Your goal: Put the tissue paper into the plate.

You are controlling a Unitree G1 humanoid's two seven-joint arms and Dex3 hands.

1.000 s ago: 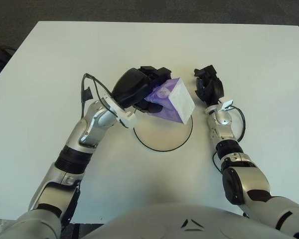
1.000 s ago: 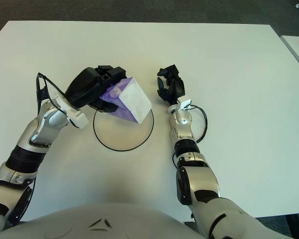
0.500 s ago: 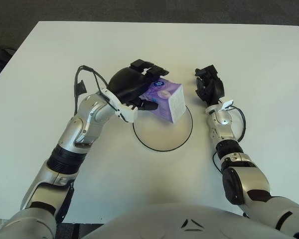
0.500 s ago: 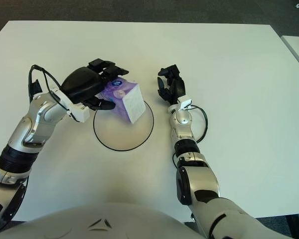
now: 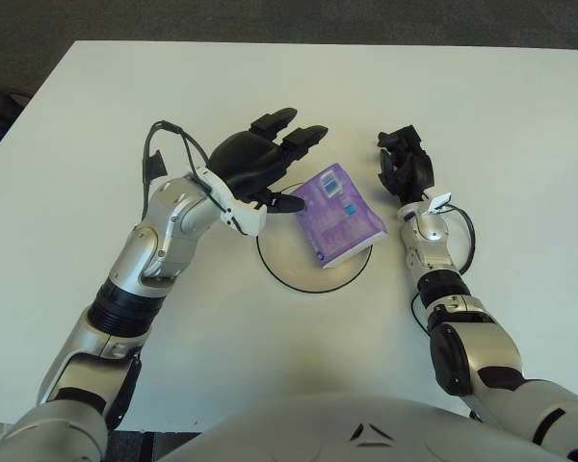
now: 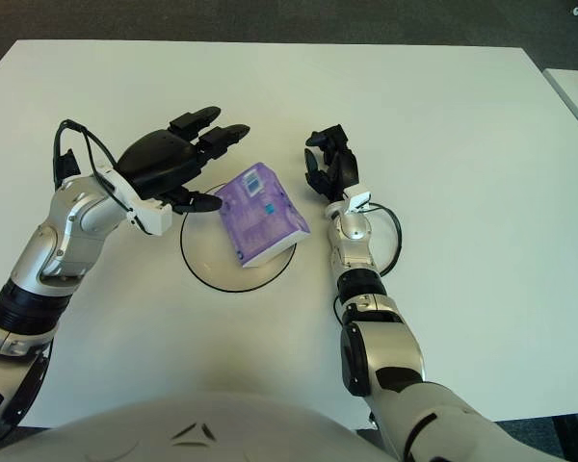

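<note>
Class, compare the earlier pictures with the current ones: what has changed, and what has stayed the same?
The left hand has let go of the tissue pack, which has tipped down flat onto the plate; the fingers are now spread open beside it. The right hand and the plate have not moved.

The tissue pack is laid in the plate, on the table. It is placed just right of the left hand, apart from it, and just left of the right hand.
</note>
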